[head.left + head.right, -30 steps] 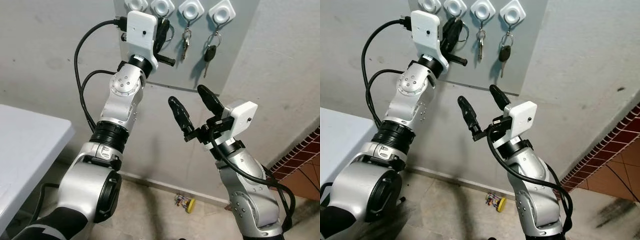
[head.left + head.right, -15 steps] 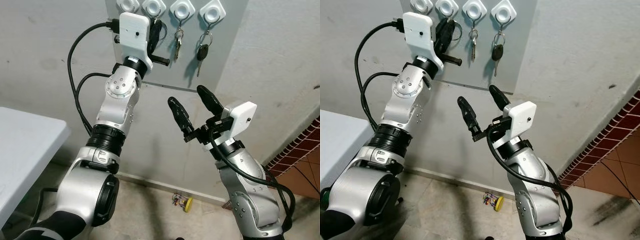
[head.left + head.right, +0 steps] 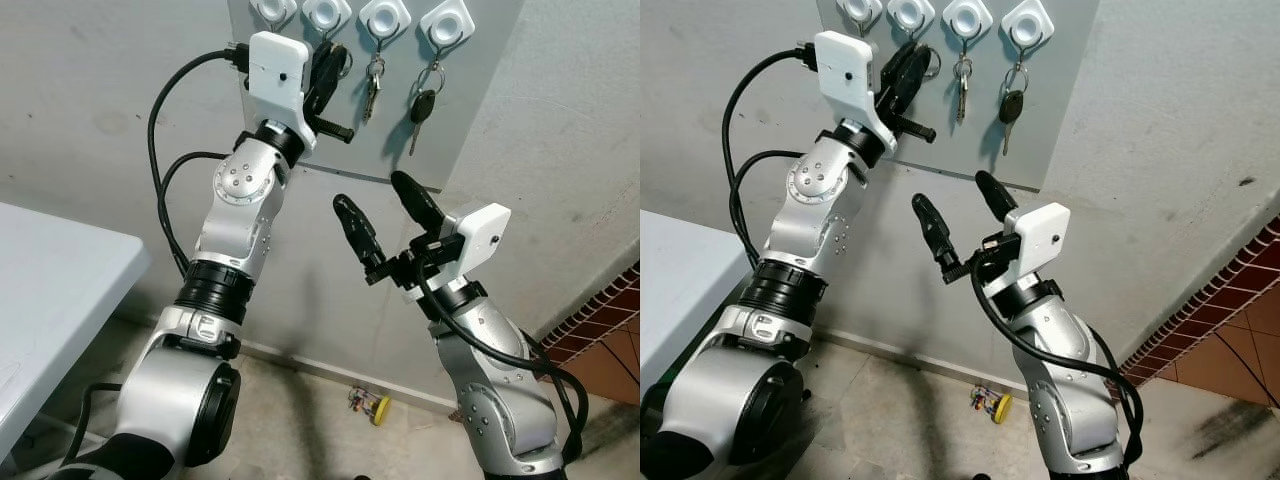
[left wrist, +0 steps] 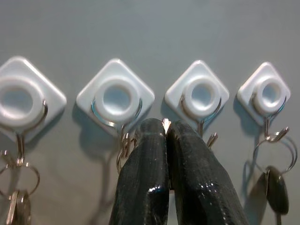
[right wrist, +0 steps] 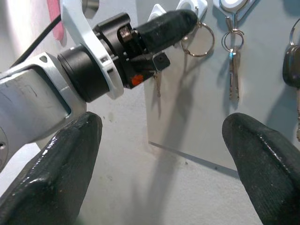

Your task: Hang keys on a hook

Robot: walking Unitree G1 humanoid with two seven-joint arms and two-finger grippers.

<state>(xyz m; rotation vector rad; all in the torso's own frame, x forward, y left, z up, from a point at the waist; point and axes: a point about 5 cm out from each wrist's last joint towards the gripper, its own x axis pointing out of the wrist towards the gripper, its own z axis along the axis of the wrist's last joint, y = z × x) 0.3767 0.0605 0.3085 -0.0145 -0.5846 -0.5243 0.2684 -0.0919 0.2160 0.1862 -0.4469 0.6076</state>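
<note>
Your left gripper [image 3: 335,58] is raised to the grey panel [image 3: 470,110] at the top of the head view, its black fingers [image 4: 140,178] pressed together and pinching the keys [image 5: 194,40]: a metal sliver shows between the tips in the left wrist view, and the right wrist view shows a key ring at the closed tips. The tips sit just below the second hook [image 4: 116,96] of four white diamond hooks in that wrist view; you cannot tell from these pictures whether the ring is over the hook's wire. In the head view, the next hook to the right holds a bunch of silver keys [image 3: 372,85], and the far right one holds a black car key [image 3: 420,108]. Your right gripper [image 3: 383,225] hovers lower, at centre frame, fingers spread wide and holding nothing. A small yellow object [image 3: 379,408] lies on the floor by the wall, and a white table [image 3: 50,300] edge shows at lower left.
</note>
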